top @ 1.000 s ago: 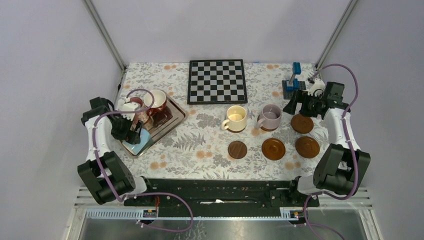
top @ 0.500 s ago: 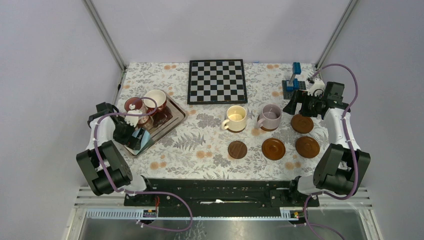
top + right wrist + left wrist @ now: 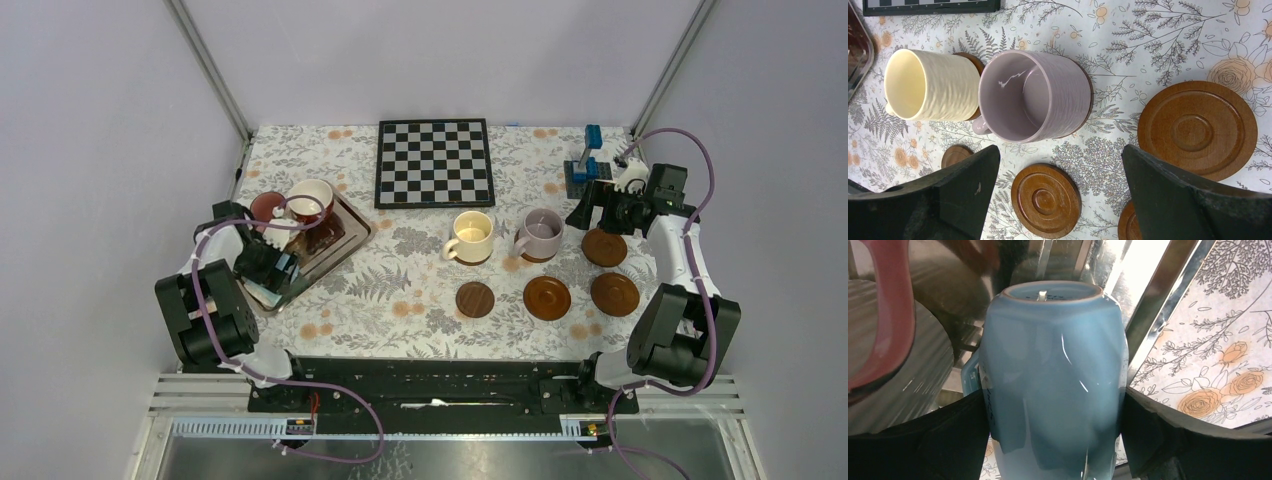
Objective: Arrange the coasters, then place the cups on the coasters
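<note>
Floral tablecloth | shiny metal tray | glossy blue mug, apparently in left gripper

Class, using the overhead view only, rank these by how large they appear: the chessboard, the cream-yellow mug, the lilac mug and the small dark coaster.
1. chessboard, clearly largest.
2. cream-yellow mug and lilac mug: they look alike, so unranked.
3. small dark coaster, smallest, though only slightly.

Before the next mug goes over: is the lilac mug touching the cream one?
Apart. The top view shows a strip of tablecloth between the cream mug and the lilac mug; the right wrist view only overlaps them.
</note>
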Robot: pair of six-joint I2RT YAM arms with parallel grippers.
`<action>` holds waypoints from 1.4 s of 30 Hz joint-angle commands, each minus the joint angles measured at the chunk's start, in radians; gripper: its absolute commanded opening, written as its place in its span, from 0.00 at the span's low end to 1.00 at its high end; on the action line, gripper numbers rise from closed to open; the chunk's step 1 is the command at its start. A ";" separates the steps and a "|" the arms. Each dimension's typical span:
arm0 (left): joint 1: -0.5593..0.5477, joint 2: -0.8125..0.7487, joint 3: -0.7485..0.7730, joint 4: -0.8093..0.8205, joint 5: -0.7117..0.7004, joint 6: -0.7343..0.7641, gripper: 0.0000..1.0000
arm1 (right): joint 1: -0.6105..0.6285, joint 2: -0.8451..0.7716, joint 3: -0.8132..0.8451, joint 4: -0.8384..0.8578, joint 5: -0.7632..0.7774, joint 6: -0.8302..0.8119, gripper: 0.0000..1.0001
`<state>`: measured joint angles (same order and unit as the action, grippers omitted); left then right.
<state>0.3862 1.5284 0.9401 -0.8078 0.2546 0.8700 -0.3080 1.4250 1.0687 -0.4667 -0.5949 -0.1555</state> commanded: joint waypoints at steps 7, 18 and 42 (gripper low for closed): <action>-0.028 -0.008 0.007 -0.034 0.019 -0.019 0.58 | 0.009 -0.004 0.054 -0.032 -0.019 -0.039 1.00; -0.086 -0.094 0.046 -0.107 0.053 -0.025 0.29 | 0.027 -0.001 0.098 -0.070 -0.023 -0.056 1.00; -0.498 -0.328 0.032 -0.023 -0.243 0.068 0.18 | 0.080 0.046 0.211 -0.113 -0.070 -0.024 0.98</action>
<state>-0.0444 1.2755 0.9398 -0.8749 0.0986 0.8803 -0.2508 1.4612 1.2110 -0.5564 -0.6189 -0.1982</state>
